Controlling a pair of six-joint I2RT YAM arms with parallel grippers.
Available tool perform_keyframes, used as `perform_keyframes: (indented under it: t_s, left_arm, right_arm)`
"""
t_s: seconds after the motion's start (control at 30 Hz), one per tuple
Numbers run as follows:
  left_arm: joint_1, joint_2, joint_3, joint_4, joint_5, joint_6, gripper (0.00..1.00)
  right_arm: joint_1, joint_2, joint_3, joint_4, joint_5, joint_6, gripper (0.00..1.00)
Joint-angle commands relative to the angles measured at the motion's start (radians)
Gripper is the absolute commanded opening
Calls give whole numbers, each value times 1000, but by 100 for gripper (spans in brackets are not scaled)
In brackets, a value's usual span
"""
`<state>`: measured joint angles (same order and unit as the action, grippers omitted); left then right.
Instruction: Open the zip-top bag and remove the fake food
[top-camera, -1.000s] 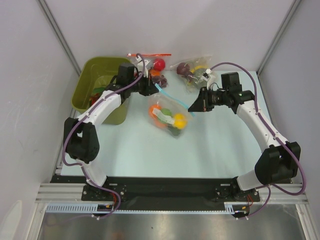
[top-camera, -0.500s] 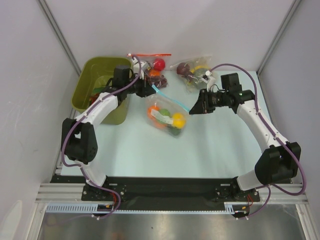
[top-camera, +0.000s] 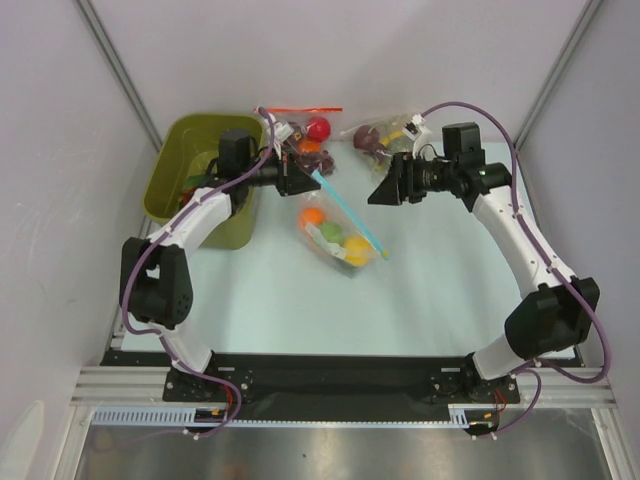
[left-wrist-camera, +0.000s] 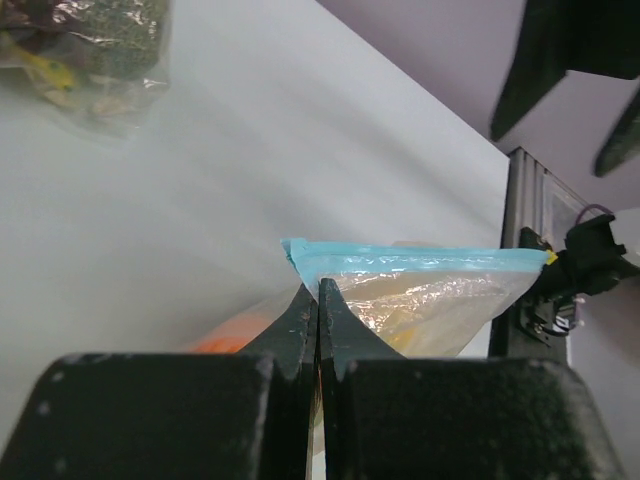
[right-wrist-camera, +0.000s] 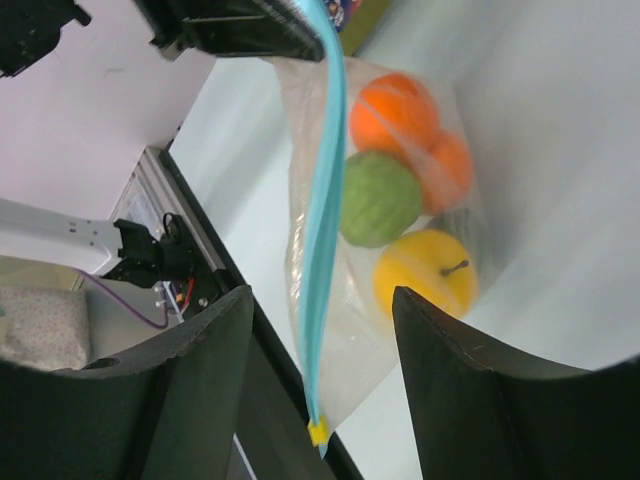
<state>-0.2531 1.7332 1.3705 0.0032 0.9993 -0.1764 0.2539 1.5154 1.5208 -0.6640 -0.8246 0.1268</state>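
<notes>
The left fingers (left-wrist-camera: 285, 345) pinched the zip-top bag (top-camera: 338, 232) by its blue-strip corner; the right fingers (right-wrist-camera: 190, 390) stood wide, seemingly clear of it.

Clear bag (right-wrist-camera: 352, 345), light-blue strip (right-wrist-camera: 325, 200); orange, green, yellow fruits (right-wrist-camera: 378, 198)

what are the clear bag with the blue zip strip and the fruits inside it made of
Clear crinkly bag with a light-blue zip strip: thin flexible plastic film, glossy; it creases and shows the contents through. Small orange, green and yellow fruits: probably moulded hard plastic, smooth with bright highlights; the green one looks duller.
</notes>
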Motion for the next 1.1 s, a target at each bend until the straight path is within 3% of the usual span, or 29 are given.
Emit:
perform_keyframes:
  t_s: [0.0, 0.43, 1.07]
  left_arm:
    - [-5, -76, -1, 83, 113, -26, 0]
    - [-5, -98, -17, 106, 137, -40, 1]
    - [-5, -129, -37, 86, 136, -21, 0]
  right_arm:
    - [7, 43, 27, 95, 40, 51, 63]
    - [140, 118, 16, 99, 140, 34, 63]
    - [82, 98, -27, 147, 144, 79, 63]
